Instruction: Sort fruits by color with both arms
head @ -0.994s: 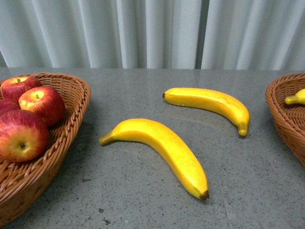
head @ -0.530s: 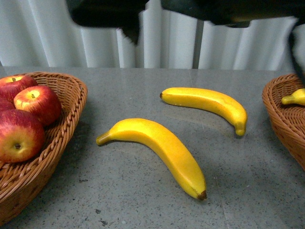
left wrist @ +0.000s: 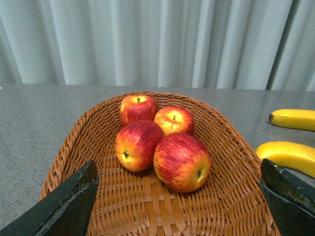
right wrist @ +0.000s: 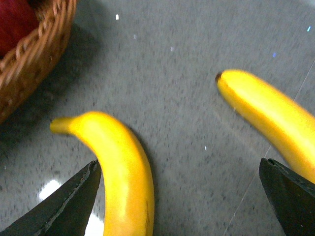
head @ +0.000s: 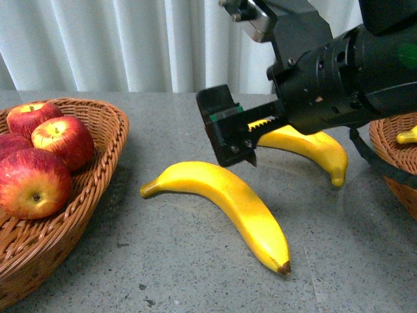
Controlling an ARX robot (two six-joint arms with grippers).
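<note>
Our right gripper (head: 233, 145) hangs low over the table (head: 163, 261), its jaws spread wide and clamped on nothing. Two bananas lie close to it. The near banana (head: 228, 195) lies just below the gripper, on the side toward our body, and its stem tip points toward the left basket (head: 98, 163). In the right wrist view its curved body runs close past one jaw. The far banana (head: 313, 147) lies just behind the gripper, which hides its dark tip in the front view. In the wrist view this banana reaches toward the other jaw, with bare grey tabletop between the two fruits. A third banana (head: 408, 135) rests in the right basket (head: 391, 156), well apart from the gripper on its right.

Our left gripper (left wrist: 179, 209) also has its jaws set far apart and holds nothing. It hovers over the near rim of the left basket. Four apples (left wrist: 182, 161) cluster in that basket just ahead of it, pressed against one another.
</note>
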